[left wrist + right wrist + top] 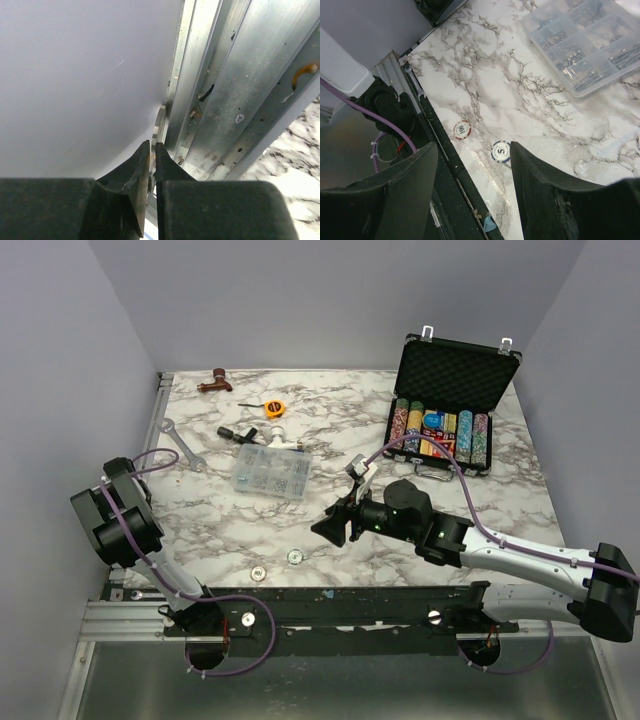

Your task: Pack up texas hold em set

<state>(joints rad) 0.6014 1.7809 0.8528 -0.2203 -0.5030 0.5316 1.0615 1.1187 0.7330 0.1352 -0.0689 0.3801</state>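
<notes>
**Texas hold em set, case** [455, 360]: black, foam-lined, lid upright, silver latches on its top edge. It stands open at the upper right of the worktop [330, 420]. Rows of multicoloured chips [440, 430] fill the base.

**Loose chips:** two lie flat at the lower middle of the worktop, near its front edge and well apart from the case. One is red and white [462, 130], the other blue and white [501, 151].

**Right claw** [474, 147]: released, fingers spread wide, nothing between them. It hangs to the right of the two loose chips without touching either.

**Left claw** [152, 146]: clenched to a thin slit, aimed at the metal rail [220, 90] and grey wall at the frame's left edge. A pale curved edge [159, 125] sits just past the tips. What it is cannot be told, nor whether it is gripped.

**Other items:**
- Clear compartment box [268, 472], centre left.
- Wrench [183, 443], left of the box.
- Yellow tape measure [274, 409], above the box.
</notes>
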